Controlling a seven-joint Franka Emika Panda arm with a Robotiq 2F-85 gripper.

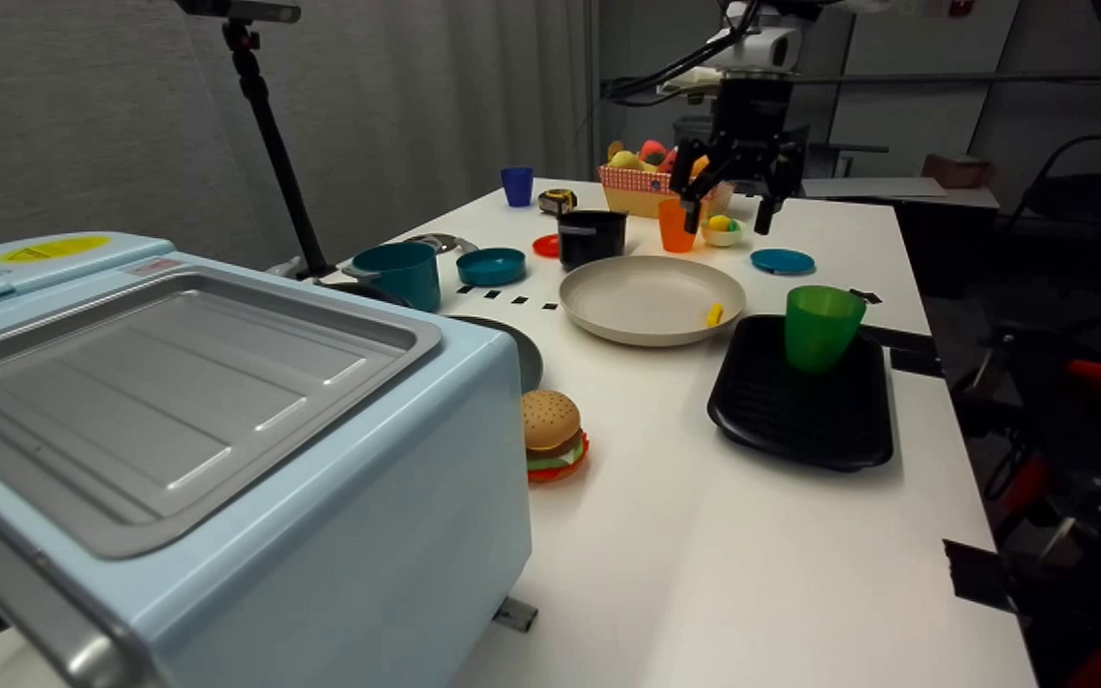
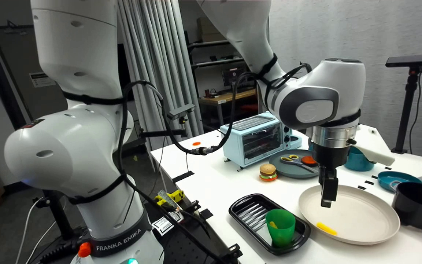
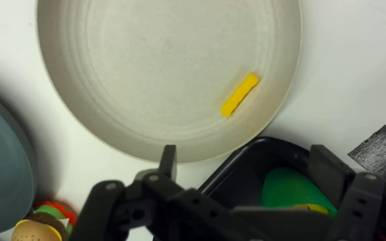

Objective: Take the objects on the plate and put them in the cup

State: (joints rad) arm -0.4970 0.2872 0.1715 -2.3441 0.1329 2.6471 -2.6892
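Our gripper (image 3: 244,148) holds its jaws wide apart. We see one yellow stick (image 3: 240,95) on the cream plate (image 3: 173,50), another yellow piece (image 2: 273,224) inside the green cup (image 2: 283,234), on the black tray (image 2: 245,212) near the robot-side edge of the desk (image 1: 627,573).

The cream plate (image 3: 166,67) runs off the top of the wrist view. Past its rim, the gripper (image 3: 243,150) covers part of the green cup (image 3: 282,187), and I catch only a bit of the yellow piece (image 2: 273,224) inside. Near the plate, a grey dish (image 3: 2,174) is clipped at left; in an exterior view, the black pot (image 2: 414,216) beside the plate is clipped at right.
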